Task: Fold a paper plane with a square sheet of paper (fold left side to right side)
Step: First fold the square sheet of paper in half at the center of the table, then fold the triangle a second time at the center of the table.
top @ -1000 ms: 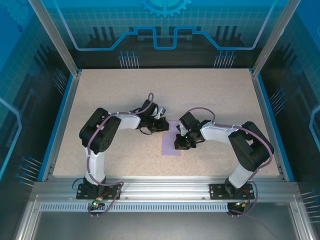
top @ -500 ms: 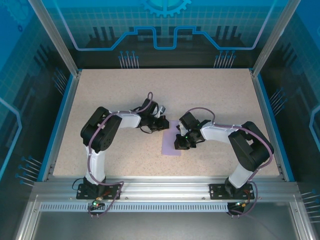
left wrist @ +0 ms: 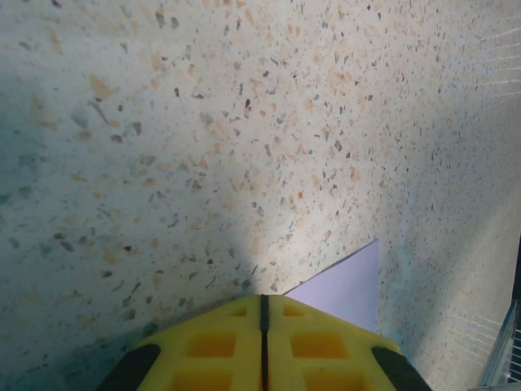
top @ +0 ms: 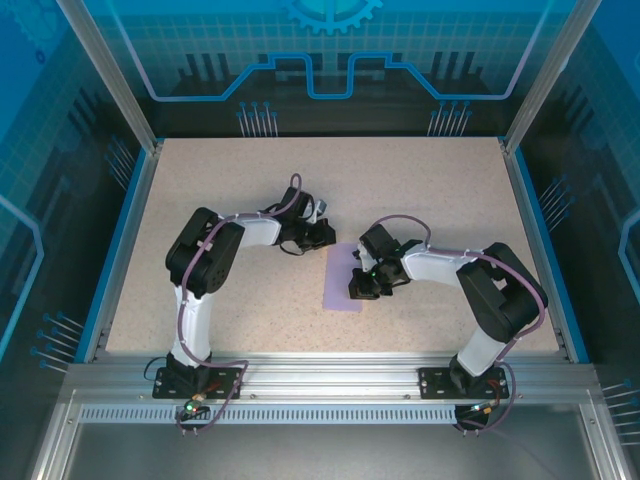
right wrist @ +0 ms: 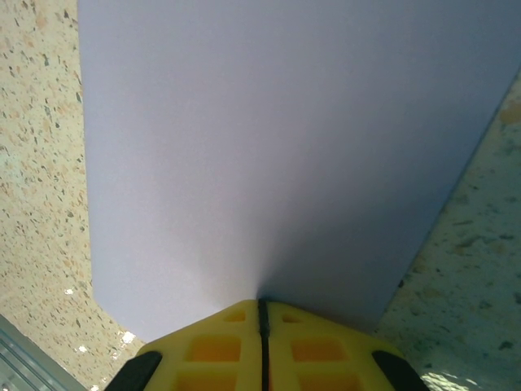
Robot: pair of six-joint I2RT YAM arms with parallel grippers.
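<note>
Since 1 second ago the left gripper point(top: 326, 236) has drawn back off the lavender sheet of paper point(top: 338, 275) and sits closed and empty over bare tabletop point(top: 400, 190), the sheet's corner just beside it. The right gripper point(top: 356, 290) stays closed, its tip on the sheet, which lies flat mid-tabletop.

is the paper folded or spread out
Folded: the paper lies as a narrow rectangle, about half as wide as long, not a square.
</note>
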